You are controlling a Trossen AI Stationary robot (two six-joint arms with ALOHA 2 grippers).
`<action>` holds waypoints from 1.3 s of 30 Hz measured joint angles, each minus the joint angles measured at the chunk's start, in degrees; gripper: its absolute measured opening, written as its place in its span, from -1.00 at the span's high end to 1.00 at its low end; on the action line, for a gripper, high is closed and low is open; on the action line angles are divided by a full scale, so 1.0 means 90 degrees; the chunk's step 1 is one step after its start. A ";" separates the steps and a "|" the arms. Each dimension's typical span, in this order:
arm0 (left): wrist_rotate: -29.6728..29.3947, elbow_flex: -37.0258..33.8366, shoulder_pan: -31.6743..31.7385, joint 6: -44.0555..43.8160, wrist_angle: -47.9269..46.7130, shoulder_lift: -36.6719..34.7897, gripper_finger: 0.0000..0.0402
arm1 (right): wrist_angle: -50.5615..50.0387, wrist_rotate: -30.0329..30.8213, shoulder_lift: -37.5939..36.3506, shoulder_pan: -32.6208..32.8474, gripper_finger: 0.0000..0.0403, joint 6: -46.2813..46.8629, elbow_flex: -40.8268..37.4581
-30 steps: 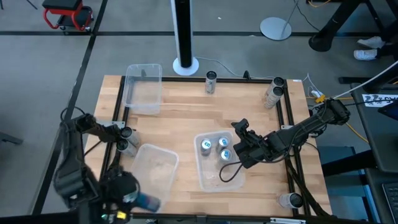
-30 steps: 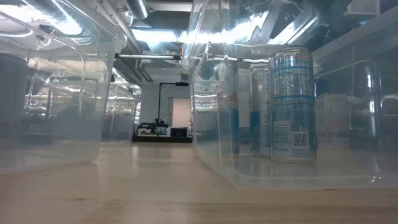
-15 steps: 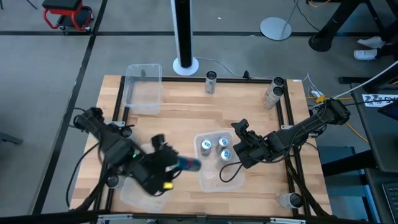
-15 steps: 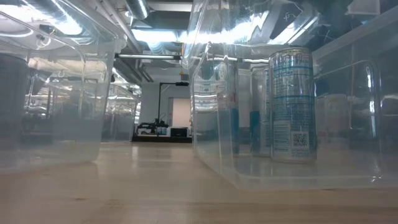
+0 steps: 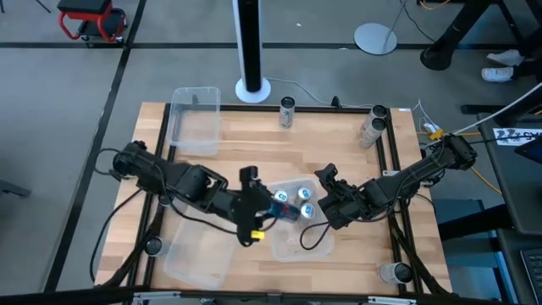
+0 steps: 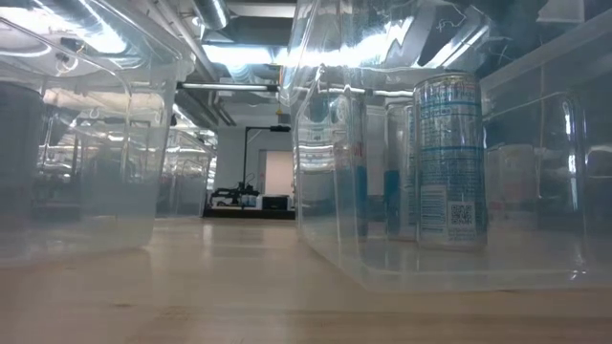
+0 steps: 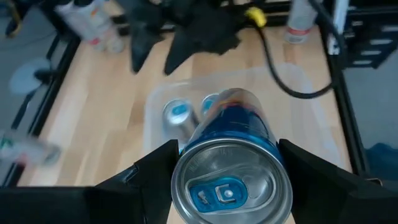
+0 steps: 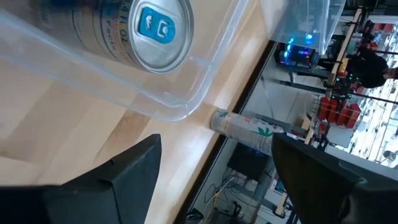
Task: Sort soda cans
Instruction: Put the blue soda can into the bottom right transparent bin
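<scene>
Left gripper (image 5: 273, 213): fingers clamped on either side of a blue-and-silver soda can (image 7: 231, 163), carried above the left edge of the middle clear bin (image 5: 298, 246), mid-bench. Arm stretches in from the bench's left side.

Right gripper (image 5: 326, 193): fingers spread, nothing between them, at the right wall of the same bin. Arm reaches in from the bench's right edge.

Middle clear bin: holds silver cans with blue tops (image 5: 302, 202), standing upright at its far end; in the low view one of them (image 6: 448, 162) shows through the wall.

Other cans on the bench: one upright (image 5: 287, 111) at the far edge near the middle; a pale pair (image 5: 373, 125) at the far right corner; one (image 5: 396, 273) at the near right corner.

Second clear bin (image 5: 195, 120): far left corner of the bench, no cans seen inside.

Third clear bin (image 5: 199, 258): near left part of the bench, partly under the left arm.

White post with round base (image 5: 251, 51): just beyond the far edge.
</scene>
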 joint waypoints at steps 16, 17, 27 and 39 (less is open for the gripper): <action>0.0973 -0.0005 0.0641 0.0961 -0.0176 0.1058 -0.16 | -0.0006 -0.0254 0.0000 0.0000 -0.51 0.0027 0.0002; 0.1001 -0.0008 0.0689 0.0995 -0.0230 0.1108 -0.16 | -0.0007 -0.0256 0.0000 0.0000 -0.51 0.0027 0.0000; 0.1600 -0.0002 0.0974 0.1443 -0.0329 0.1726 -0.17 | 0.0011 -0.0299 0.0000 0.0000 -0.51 0.0025 0.0000; 0.1828 0.0029 0.1203 0.1597 -0.0327 0.2295 -0.20 | -0.0012 -0.0301 0.0000 -0.0002 -0.51 0.0024 0.0000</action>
